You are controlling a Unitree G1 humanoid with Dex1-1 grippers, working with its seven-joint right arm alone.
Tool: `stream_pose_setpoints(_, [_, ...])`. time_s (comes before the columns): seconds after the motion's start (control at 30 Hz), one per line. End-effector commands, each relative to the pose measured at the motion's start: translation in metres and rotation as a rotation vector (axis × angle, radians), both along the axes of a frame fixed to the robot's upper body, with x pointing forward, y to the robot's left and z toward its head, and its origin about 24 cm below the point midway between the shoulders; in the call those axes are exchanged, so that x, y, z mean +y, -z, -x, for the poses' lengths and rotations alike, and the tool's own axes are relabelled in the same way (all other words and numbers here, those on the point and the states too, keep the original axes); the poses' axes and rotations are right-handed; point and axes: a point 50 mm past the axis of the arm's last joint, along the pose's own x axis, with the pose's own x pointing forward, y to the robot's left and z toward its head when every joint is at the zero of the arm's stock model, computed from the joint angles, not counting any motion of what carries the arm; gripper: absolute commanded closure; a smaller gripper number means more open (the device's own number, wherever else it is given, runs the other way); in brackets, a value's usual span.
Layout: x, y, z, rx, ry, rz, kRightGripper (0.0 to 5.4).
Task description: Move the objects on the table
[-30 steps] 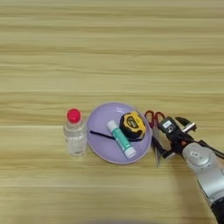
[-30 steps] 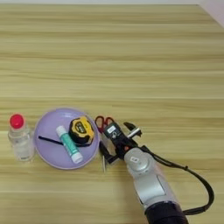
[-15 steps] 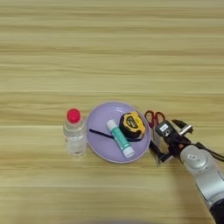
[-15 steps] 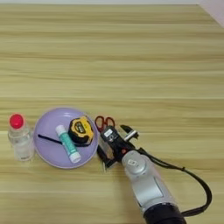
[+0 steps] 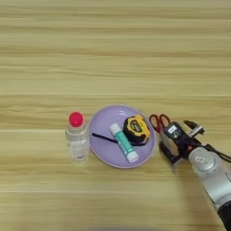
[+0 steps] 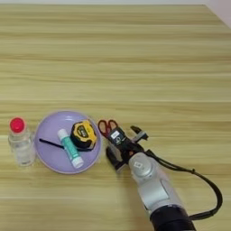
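Gripper (image 6: pixel 121 149) poised over scissors (image 6: pixel 107 127), right of plate (image 6: pixel 45 162); fingers spread wide. Best lowered squarely astride the blades before closing.

Around the claw I see scissors, a plate and the counter (image 5: pixel 113 54), pale yellowish planks with grain lines running across my view. Even, soft light falls on it. Beyond the far right corner, a pale strip shows.

One bottle (image 5: pixel 77 142), plate (image 5: pixel 101 149), glue stick (image 5: pixel 124 142), tape measure (image 5: pixel 136 129) — perhaps one scissors (image 5: pixel 159 122).
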Motion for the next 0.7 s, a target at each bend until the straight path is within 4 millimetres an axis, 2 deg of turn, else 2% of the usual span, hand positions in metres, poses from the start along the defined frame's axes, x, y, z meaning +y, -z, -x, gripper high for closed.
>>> stream_pose_setpoints(0.03, [-0.016,-0.017,-0.014,-0.063,0.028,0.053,0.02])
stream_pose_setpoints(0.17, [-0.016,-0.018,-0.015,-0.065,0.032,0.043,0.02])
stream_pose_setpoints(0.43, [-0.004,-0.018,-0.021,-0.088,0.024,-0.024,0.02])
stream_pose_setpoints(0.7, [0.004,-0.028,-0.024,-0.121,0.004,-0.086,0.02])
